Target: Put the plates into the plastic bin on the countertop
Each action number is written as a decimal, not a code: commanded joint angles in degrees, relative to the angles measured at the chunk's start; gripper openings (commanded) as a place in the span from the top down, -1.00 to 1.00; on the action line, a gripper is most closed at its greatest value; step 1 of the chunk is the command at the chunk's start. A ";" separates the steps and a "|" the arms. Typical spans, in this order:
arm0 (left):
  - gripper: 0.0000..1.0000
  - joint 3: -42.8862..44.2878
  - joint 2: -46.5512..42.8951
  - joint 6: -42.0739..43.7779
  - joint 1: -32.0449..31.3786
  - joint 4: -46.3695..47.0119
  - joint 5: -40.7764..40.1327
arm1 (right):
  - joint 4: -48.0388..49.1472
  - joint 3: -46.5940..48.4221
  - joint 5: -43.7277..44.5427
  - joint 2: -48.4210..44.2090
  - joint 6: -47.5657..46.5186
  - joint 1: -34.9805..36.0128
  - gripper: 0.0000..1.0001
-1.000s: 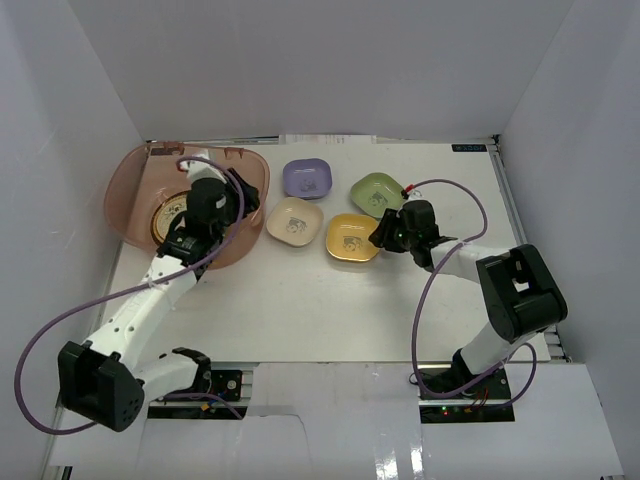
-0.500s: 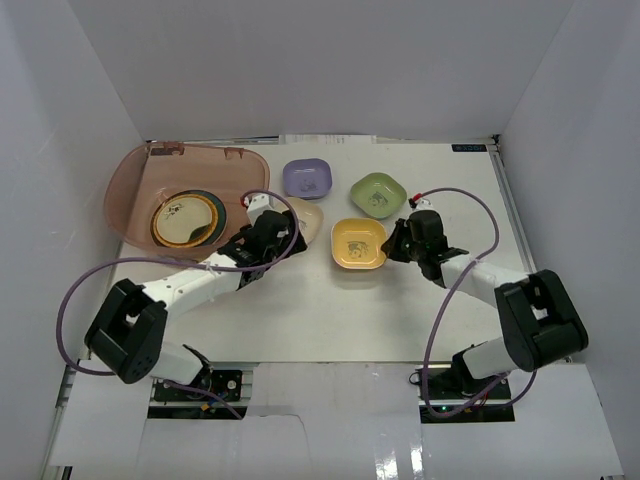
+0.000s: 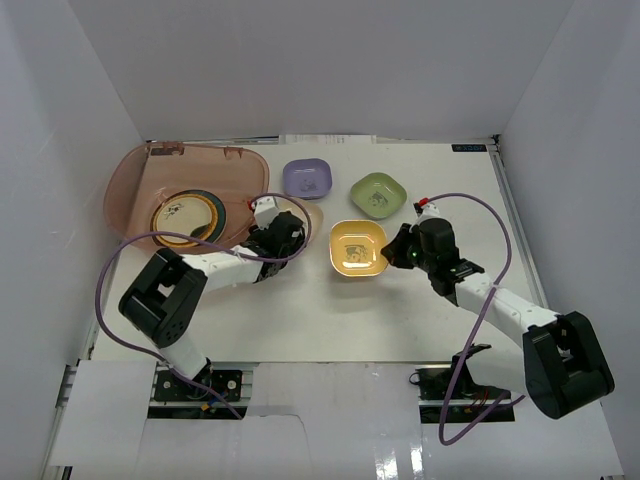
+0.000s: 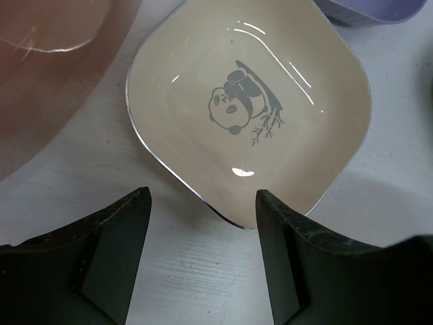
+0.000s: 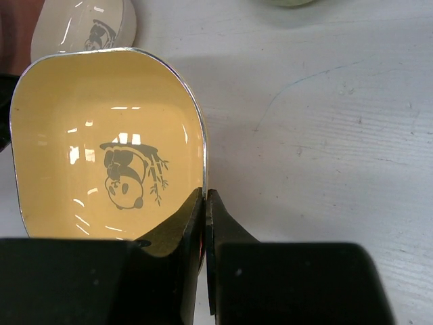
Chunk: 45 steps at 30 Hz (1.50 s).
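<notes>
The plastic bin (image 3: 135, 175) stands at the far left and holds a stack of round plates with the gold plate (image 3: 183, 218) on top. My left gripper (image 3: 283, 232) is open just short of the cream plate (image 3: 306, 213). In the left wrist view the gripper (image 4: 203, 203) has its jaws wide apart, with the near corner of the cream plate (image 4: 250, 108) between them. My right gripper (image 3: 401, 250) is shut on the right rim of the yellow plate (image 3: 357, 248). The right wrist view shows this gripper (image 5: 205, 200) pinching the rim of the yellow plate (image 5: 101, 149). The purple plate (image 3: 307, 178) and the green plate (image 3: 378, 193) lie on the countertop (image 3: 330, 310).
White walls enclose the countertop on three sides. The bin's wall (image 4: 47, 68) is just left of the cream plate. The purple plate's edge (image 4: 365, 10) lies beyond the cream plate. Purple cables loop beside both arms.
My left arm came out of the bin and swung right to the cream plate. My right gripper closed on the yellow plate's rim and drew it slightly toward the near side.
</notes>
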 commanded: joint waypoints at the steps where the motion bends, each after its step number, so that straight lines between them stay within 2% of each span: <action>1: -0.47 -0.54 -1.82 -2.18 0.23 1.38 -4.24 | 1.16 -0.26 -1.69 -1.52 -0.38 0.43 0.84; 5: -0.47 0.94 1.07 -2.01 0.23 2.88 -4.86 | 1.95 -0.53 -3.71 -0.46 0.32 0.87 0.85; 8: -0.27 1.47 2.92 -2.36 0.23 2.79 -3.54 | 1.43 -0.53 -3.54 -1.16 0.23 1.31 0.85; 13: 0.11 -2.21 0.21 -2.80 0.14 2.44 -2.92 | 0.72 -0.53 -2.84 -3.10 -0.12 1.39 0.84; 15: 0.41 -3.61 -1.63 -2.89 0.14 1.91 -2.92 | 0.72 -0.44 -3.10 -3.62 0.14 1.31 0.84; 16: 0.63 -3.88 -2.16 -2.89 0.05 1.74 -2.75 | 0.72 -0.44 -3.10 -3.97 0.23 1.39 0.84; 20: 1.00 -4.24 -5.59 -1.67 -2.14 0.24 -3.27 | -1.12 -0.09 -2.23 -7.31 -0.12 1.48 0.84; 23: 1.00 -2.57 -10.24 0.09 -4.86 -3.87 -4.24 | -1.91 0.44 -0.82 -9.68 -0.64 1.40 0.84; 25: 1.00 -2.04 -16.38 1.59 -5.57 -6.17 -4.94 | -2.62 0.88 -0.20 -10.74 -0.73 1.40 0.85; 28: 1.00 -0.03 -25.16 5.35 -5.31 -8.37 -8.19 | -2.97 0.96 -0.64 -13.03 -0.38 1.48 0.84; 32: 1.00 6.47 -30.11 12.56 -3.03 -8.90 -9.69 | -3.67 2.01 -0.47 -15.49 -0.64 1.40 0.84; 35: 1.00 10.26 -30.82 15.13 2.93 -9.78 -8.47 | -3.67 3.60 -0.20 -15.93 -1.26 1.40 0.85; 36: 1.00 11.13 -30.91 14.52 8.70 -11.35 -6.46 | -3.85 4.30 -0.55 -15.76 -1.52 1.40 0.85; 37: 1.00 11.40 -31.00 13.90 11.71 -12.14 -2.26 | -3.94 5.00 -0.73 -15.32 -1.87 1.40 0.84; 38: 1.00 11.41 -30.82 12.85 18.09 -13.54 1.69 | -3.85 6.31 -1.34 -14.19 -1.96 1.57 0.85; 43: 1.00 11.41 -27.84 10.56 34.92 -18.12 9.71 | -0.25 10.89 -1.87 -7.35 -1.00 3.41 0.85; 45: 1.00 11.14 -25.48 9.86 41.49 -19.44 13.94 | 0.28 15.87 -1.44 -3.91 -1.70 5.69 0.84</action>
